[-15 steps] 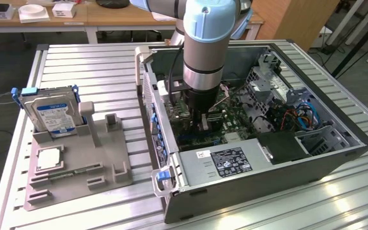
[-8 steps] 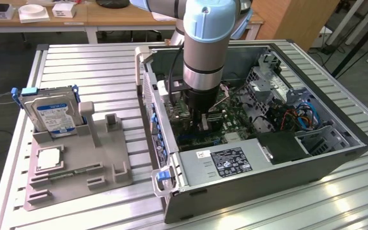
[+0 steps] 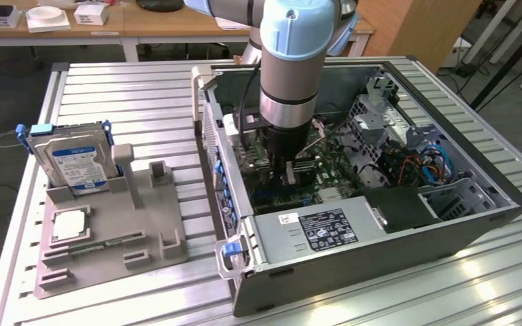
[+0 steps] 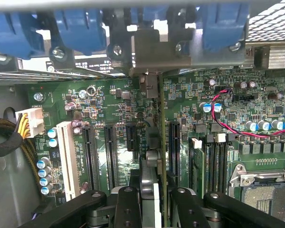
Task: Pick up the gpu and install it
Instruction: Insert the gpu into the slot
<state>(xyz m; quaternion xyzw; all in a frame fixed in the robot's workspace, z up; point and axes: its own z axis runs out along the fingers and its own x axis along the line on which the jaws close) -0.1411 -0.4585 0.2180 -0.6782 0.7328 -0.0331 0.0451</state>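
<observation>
The arm was seen reaching straight down into the open computer case (image 3: 478, 197) on the slatted metal table (image 3: 134, 88). In the exterior view the gripper (image 3: 290, 178) was lowered over the motherboard (image 3: 334, 170) near the middle of the case. In the wrist view the gripper (image 4: 151, 197) was seen with its black fingers (image 4: 128, 209) clamped on the gpu (image 4: 153, 142), which was held on edge, so that only its thin side and silver bracket end were presented to the camera. The card was placed upright over the motherboard (image 4: 109, 102), between the black expansion slots (image 4: 110, 154), with its bracket end toward the case's rear wall. Whether it was fully seated could not be told.

At nine o'clock from the case in the exterior view, a grey parts holder (image 3: 107, 224) was seen, with a hard drive (image 3: 73, 161) stood upright at its far end.
</observation>
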